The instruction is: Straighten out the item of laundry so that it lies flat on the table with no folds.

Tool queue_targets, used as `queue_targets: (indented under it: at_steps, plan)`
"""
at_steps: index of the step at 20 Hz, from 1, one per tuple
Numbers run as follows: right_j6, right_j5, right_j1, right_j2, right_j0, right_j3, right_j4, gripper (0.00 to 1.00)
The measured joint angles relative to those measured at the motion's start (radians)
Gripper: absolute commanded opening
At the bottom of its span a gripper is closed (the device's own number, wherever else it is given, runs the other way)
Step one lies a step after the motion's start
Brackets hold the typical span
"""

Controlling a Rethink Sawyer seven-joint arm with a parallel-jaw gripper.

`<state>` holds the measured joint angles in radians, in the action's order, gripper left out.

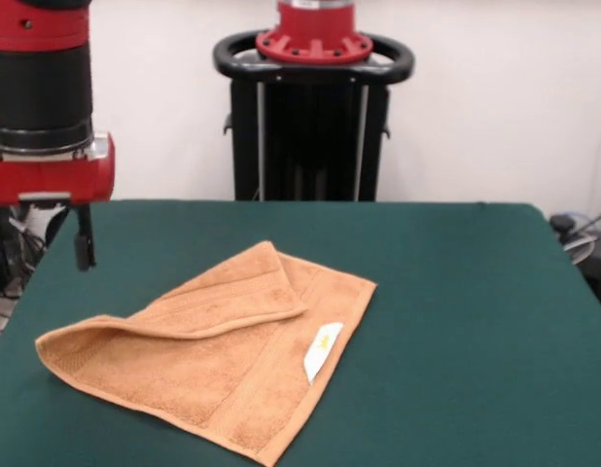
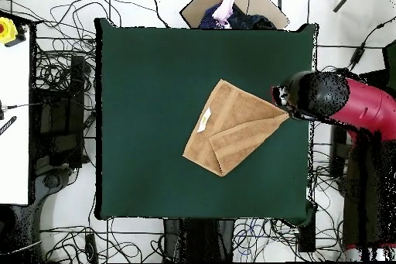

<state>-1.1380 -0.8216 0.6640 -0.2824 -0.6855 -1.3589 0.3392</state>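
Lying folded on the table [image 1: 456, 292], the towel [image 1: 213, 355] sits below the hand [image 1: 84, 248].

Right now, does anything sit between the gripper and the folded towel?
Nothing visible does. The gripper hangs above bare table beside the towel, whose folded-over flap lies uncovered.

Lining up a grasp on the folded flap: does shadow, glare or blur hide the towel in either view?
Front view: even light, no glare; the towel is soft-edged but its fold line and white tag read clearly. Overhead view: the towel is evenly lit; the arm comes close to its corner nearest the table edge.
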Motion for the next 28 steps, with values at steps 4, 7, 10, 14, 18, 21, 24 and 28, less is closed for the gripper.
queue_targets:
  at_steps: [4,7,10,14,18,21,24,28]
  plan:
    - [-0.043,0.122,0.029,0.05,0.023,-0.099,-0.015,1.0]
    - [-0.087,0.209,0.032,0.081,0.046,-0.16,-0.03,1.0]
    - [-0.142,0.295,0.031,0.112,0.078,-0.219,-0.048,1.0]
    - [-0.212,0.377,0.024,0.139,0.117,-0.281,-0.069,1.0]
    - [-0.29,0.455,0.007,0.165,0.162,-0.348,-0.099,1.0]
    - [-0.344,0.51,-0.014,0.179,0.194,-0.403,-0.122,1.0]
    - [-0.382,0.554,-0.035,0.179,0.216,-0.45,-0.135,1.0]
    - [-0.404,0.595,-0.065,0.182,0.238,-0.482,-0.137,1.0]
